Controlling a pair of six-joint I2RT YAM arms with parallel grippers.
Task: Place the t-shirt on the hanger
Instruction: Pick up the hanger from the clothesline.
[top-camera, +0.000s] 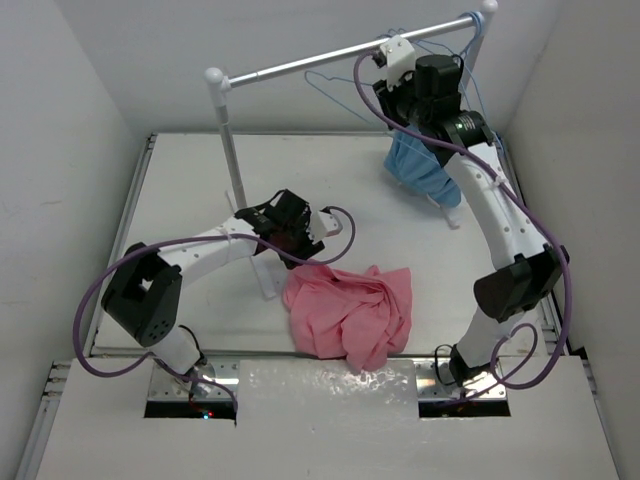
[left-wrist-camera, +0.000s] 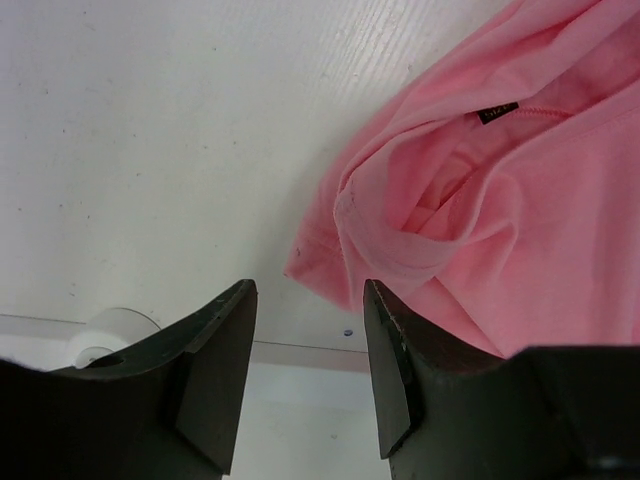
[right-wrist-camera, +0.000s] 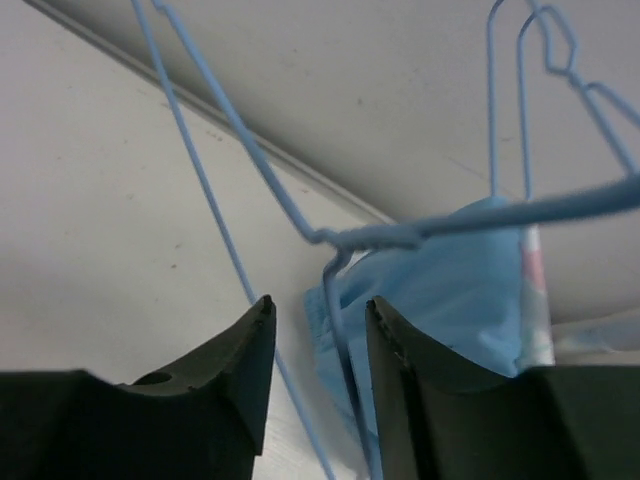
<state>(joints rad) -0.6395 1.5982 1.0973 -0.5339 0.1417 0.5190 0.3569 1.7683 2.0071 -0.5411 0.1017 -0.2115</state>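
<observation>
Soft matt cloth t-shirt (top-camera: 350, 310), thin smooth wire hanger (right-wrist-camera: 370, 237), matt scuffed table (left-wrist-camera: 150, 120)

Neck tag (left-wrist-camera: 497, 112) on the t-shirt (left-wrist-camera: 540, 230) is illegible

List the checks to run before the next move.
1. Wire of the hanger inside the gap of the right gripper: ok.
2. right gripper clamped on the hanger: not ok, jaws stand apart from it.
3. hanger free of the light-blue garment: cannot tell.
4. t-shirt loose on the table: ok, crumpled, unheld.
5. left gripper holding the t-shirt: not ok, open, hem beside one finger.
</observation>
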